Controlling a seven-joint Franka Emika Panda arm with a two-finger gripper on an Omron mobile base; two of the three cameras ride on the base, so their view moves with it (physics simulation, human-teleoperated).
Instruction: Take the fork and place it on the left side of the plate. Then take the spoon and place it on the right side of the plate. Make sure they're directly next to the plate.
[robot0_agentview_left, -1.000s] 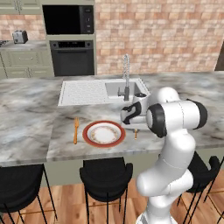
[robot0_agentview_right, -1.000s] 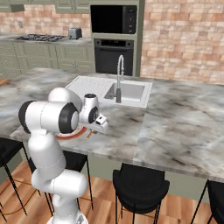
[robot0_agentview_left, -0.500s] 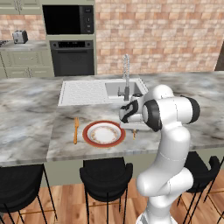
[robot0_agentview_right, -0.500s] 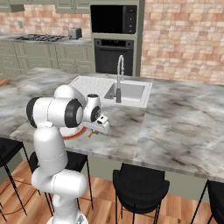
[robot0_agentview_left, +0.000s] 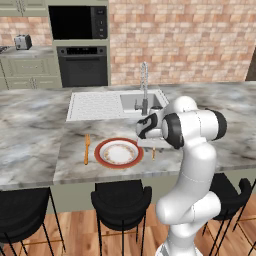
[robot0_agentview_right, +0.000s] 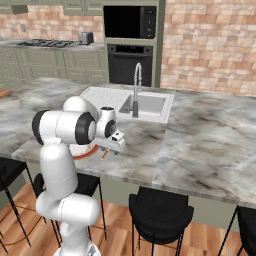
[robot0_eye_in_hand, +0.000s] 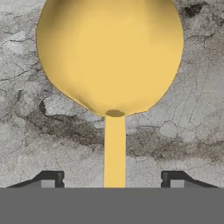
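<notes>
jaws standing apart over the spoon (robot0_eye_in_hand: 109, 61), fingertips (robot0_eye_in_hand: 49, 178) clear of its thin handle, gripper (robot0_eye_in_hand: 112, 180) hovering low above the marble counter (robot0_agentview_left: 30, 150). spoon lying just right of the plate (robot0_agentview_left: 119, 152), fork (robot0_agentview_left: 86, 148) lying just left. sink (robot0_agentview_left: 142, 102) and faucet (robot0_agentview_left: 145, 87) sitting behind, white arm blocking part of the counter.

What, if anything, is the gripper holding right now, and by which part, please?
Nothing is held: the gripper stands open, its fingertips clear on either side of the spoon handle lying on the counter.
</notes>
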